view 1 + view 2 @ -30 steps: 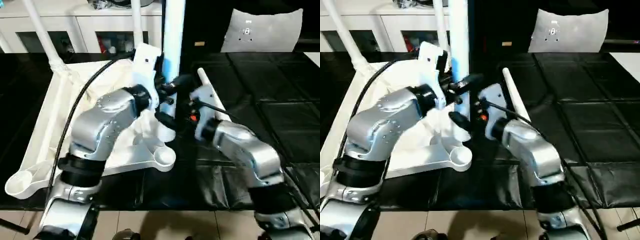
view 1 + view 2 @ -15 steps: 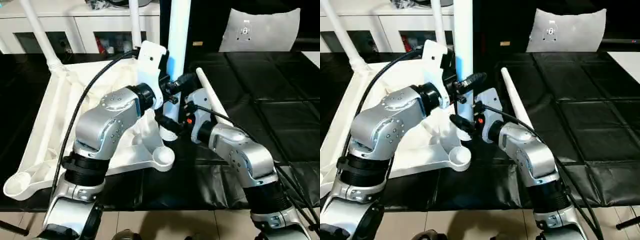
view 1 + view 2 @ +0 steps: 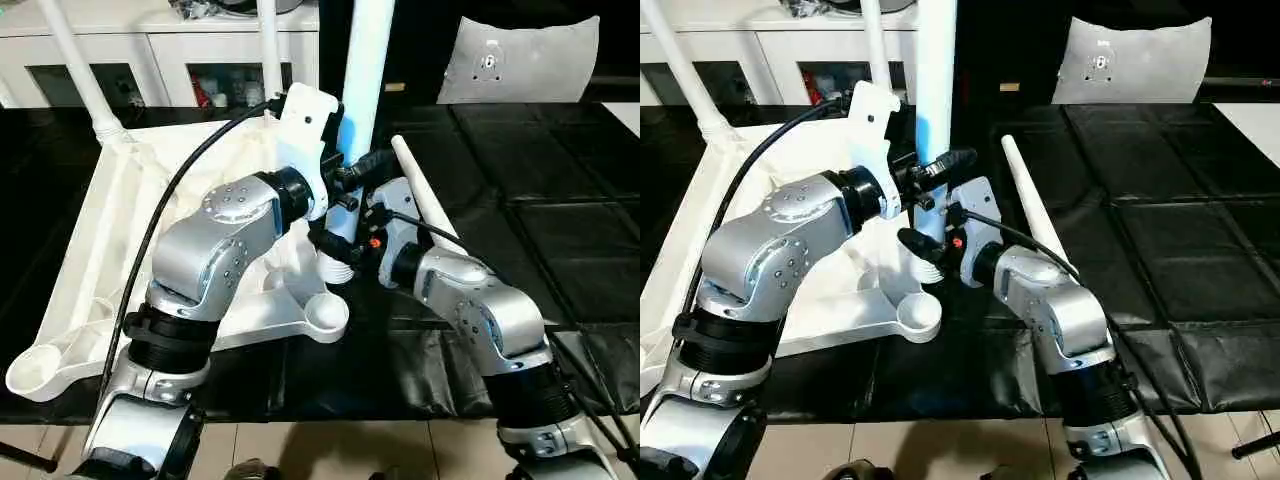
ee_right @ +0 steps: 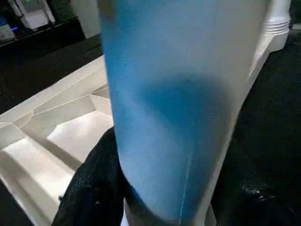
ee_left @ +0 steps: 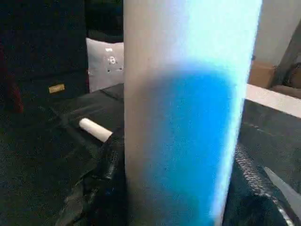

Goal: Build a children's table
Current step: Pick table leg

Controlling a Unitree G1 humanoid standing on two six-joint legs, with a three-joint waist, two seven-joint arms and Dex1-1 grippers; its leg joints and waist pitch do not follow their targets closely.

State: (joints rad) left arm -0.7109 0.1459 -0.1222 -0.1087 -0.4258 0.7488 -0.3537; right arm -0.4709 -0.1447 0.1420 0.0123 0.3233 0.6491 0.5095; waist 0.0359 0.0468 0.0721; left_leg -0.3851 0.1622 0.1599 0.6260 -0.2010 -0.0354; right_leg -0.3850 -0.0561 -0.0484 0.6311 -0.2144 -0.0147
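**Third leg held upright at centre frame**

The left gripper (image 3: pixel 340 205) clamps the upright leg (image 3: pixel 358 60), keeping it vertical over a corner socket of the inverted table top (image 3: pixel 120 230). The right gripper (image 3: pixel 362 232) closes around the leg's base, apparently steadying it. A loose leg (image 3: pixel 420 190) lies right of centre.

Upright leg (image 3: pixel 362 60) blocks (between arms)

The right gripper (image 3: pixel 940 245) has closed in on the upright leg (image 3: pixel 936 90) from the side
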